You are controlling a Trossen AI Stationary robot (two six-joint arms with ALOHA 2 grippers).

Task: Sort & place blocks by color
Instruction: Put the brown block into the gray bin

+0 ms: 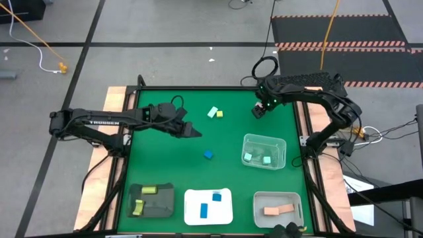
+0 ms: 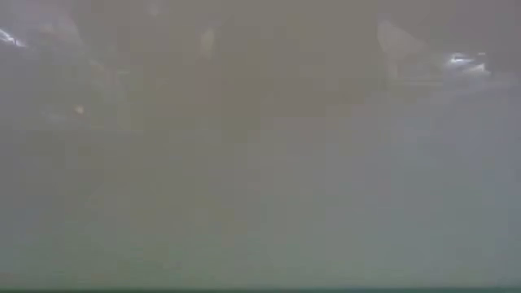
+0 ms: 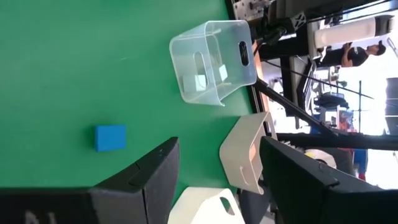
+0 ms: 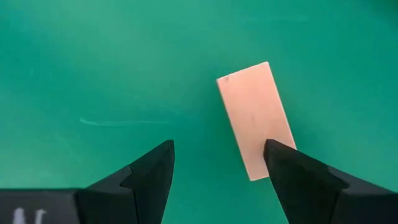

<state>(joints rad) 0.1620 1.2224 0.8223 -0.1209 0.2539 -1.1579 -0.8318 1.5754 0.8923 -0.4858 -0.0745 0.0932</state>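
Right wrist view has the right tool (image 4: 217,165) spread apart, empty, over the tan-pink bar (image 4: 255,118), upper right on the table (image 1: 165,165); probably shift sideways to centre it before closing.

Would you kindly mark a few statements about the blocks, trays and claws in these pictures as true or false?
1. A loose blue block lies on the green mat, outside every tray. True.
2. The clear tray holds pink blocks. False: it holds mint-teal ones; the pink ones lie in the grey tray.
3. The right claw hangs open above a tan-pink bar lying on the mat. True.
4. The left claw is shut on the blue block. False: it is open and the block lies apart from it.
5. The white tray holds blue blocks. True.
6. The dark tray is empty. False: yellow-green blocks lie in it.
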